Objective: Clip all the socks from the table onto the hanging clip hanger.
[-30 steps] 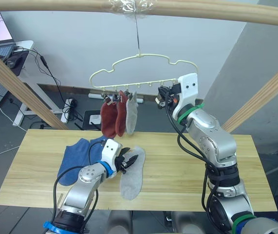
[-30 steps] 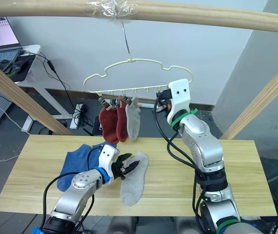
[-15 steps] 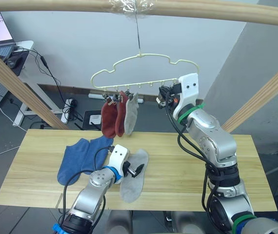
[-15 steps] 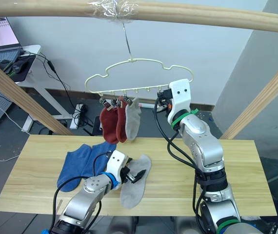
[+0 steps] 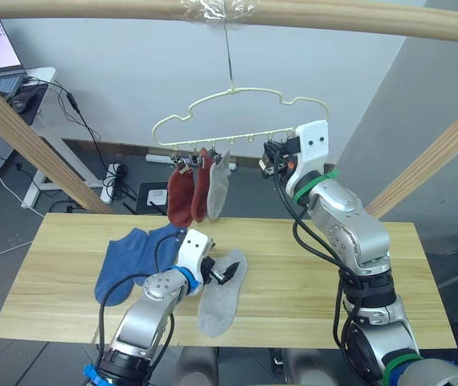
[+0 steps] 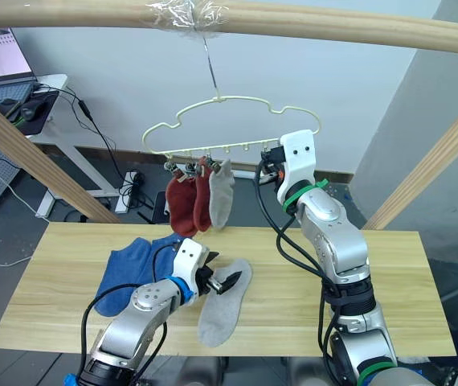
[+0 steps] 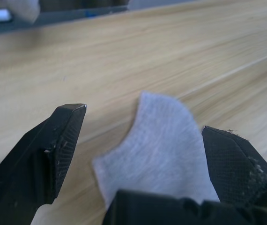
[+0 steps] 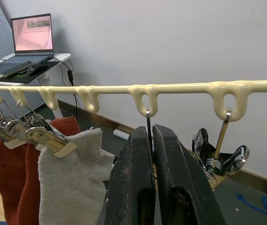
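Left gripper [image 7: 140, 154] about to take the grey sock [image 5: 217, 293] on the table [image 5: 309, 273].
Its fingers are spread around the sock's end; the right gripper [image 8: 151, 136], at two o'clock, is pinched on a clip of the hanger [image 5: 237, 100], probably to steady it.

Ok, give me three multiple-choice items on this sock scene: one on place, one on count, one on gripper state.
1. Where is the left gripper?
A. over the grey sock on the table
B. at the hanger's hook
C. on the laptop

2. How many socks hang on the clip hanger?
A. one
B. three
C. six

3. How does the right gripper stand?
A. wide open
B. shut on a metal clip's wire
C. shut on a blue sock

Key: 1 A, its open fingers straddle the grey sock lying on the table. 2 B, two rust-red socks and one hung grey sock hang there. 3 B, its fingers pinch the metal clip.
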